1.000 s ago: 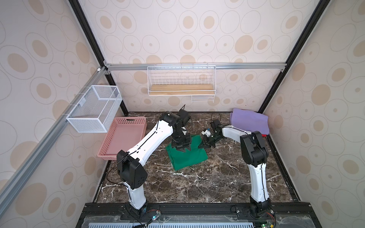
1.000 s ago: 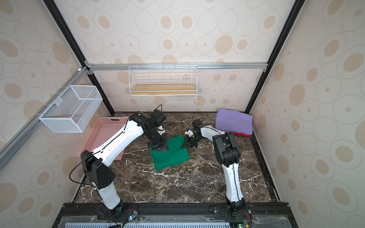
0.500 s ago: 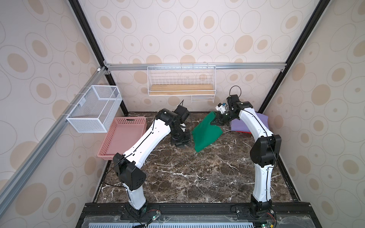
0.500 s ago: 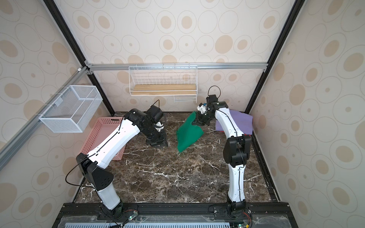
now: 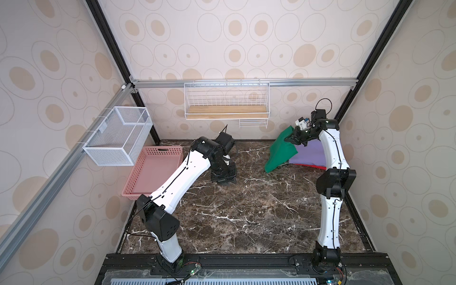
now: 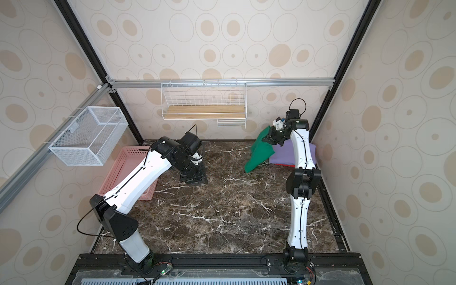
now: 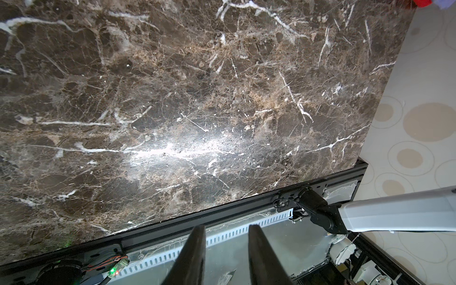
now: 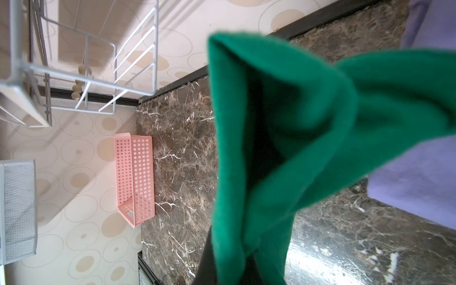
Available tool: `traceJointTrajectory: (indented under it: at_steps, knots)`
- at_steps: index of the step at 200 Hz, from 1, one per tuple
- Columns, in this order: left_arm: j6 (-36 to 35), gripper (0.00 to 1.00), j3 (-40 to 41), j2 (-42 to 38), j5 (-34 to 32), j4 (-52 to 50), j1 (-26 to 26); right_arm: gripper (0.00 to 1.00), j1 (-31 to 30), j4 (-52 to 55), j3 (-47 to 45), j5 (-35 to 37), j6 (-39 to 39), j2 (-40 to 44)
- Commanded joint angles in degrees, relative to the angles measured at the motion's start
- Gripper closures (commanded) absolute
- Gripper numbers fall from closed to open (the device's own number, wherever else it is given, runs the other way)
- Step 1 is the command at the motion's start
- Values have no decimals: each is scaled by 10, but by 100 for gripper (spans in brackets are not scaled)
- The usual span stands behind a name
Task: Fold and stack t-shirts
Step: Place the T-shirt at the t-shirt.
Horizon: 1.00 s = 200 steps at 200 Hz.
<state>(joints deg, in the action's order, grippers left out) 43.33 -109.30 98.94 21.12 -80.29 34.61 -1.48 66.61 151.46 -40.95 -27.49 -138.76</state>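
In both top views the deep green t-shirt (image 5: 278, 153) (image 6: 259, 153) hangs folded from my right gripper (image 5: 292, 139) (image 6: 267, 139), which is shut on its upper edge at the back right. Its lower corner reaches down to the table. Behind it the folded lavender-purple t-shirt (image 5: 311, 155) (image 6: 283, 155) lies on the red t-shirt (image 5: 318, 167), of which only an edge shows. In the right wrist view green cloth (image 8: 283, 123) covers the jaws. My left gripper (image 5: 223, 177) (image 7: 227, 228) stands partly open and holds nothing, high over bare marble at mid-back.
A pink perforated basket (image 5: 158, 170) (image 8: 135, 177) sits at the back left of the marble table (image 5: 246, 209). A white mesh basket (image 5: 118, 135) hangs on the left rail. A wire shelf (image 5: 227, 103) hangs on the back wall.
My right gripper has lifted the green t-shirt off the table's middle and carried it up and back to the right, beside the purple one. My left gripper has hardly moved.
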Motion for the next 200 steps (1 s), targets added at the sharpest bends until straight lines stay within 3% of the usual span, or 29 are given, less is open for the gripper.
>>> traceJointTrajectory:
  at_steps: [1, 79, 155, 200]
  knots:
    - [0, 67, 0, -12, -3, -11, -3, 100, 13, -27, 41, -44, -18, -19]
    - [-11, 67, 3, 5, 1, -12, -7, 100, 71, -203, 66, -141, -128, -61]
    - [-9, 67, 28, 13, 10, -2, -8, 100, 107, -252, 56, -161, -121, -67]
    - [-8, 67, 43, 12, 15, 5, -7, 100, 170, -277, 41, -172, -129, -52]
